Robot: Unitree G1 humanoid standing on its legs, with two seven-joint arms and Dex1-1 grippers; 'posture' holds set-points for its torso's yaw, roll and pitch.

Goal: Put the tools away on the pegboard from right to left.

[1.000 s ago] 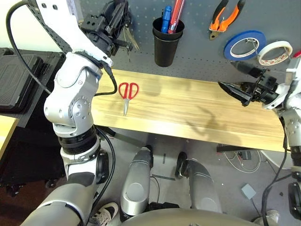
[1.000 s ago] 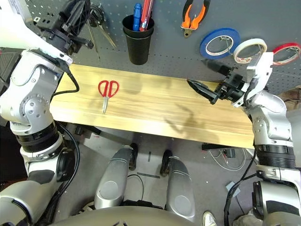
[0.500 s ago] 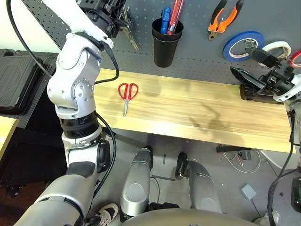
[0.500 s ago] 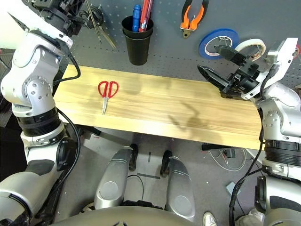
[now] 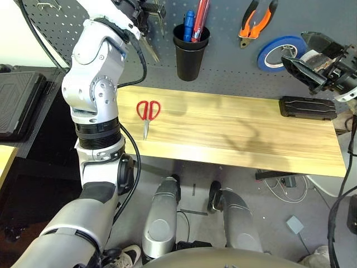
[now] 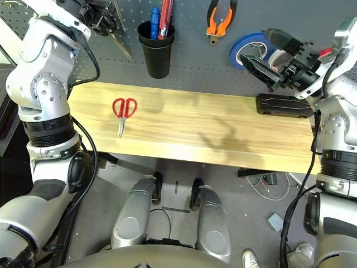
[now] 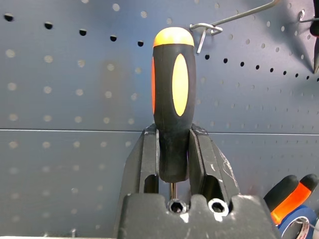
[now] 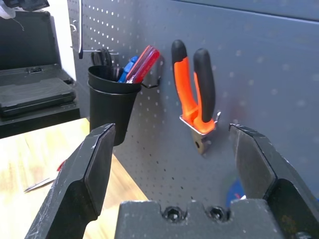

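Screwdriver [image 7: 172, 107] in left gripper [image 7: 173, 149]; no legible txt, pegboard [image 7: 75, 89] behind.

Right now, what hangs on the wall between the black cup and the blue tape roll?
In the left eye view, orange-and-black pliers hang on the pegboard between the black cup and the blue tape roll.

Head stereo pair downward over table [image 5: 234, 134]; wrist cameras close against pegboard [image 7: 75, 99].

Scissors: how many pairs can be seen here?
2. Red-handled scissors lie on the table; black-handled scissors hang on the pegboard, left of the black cup.
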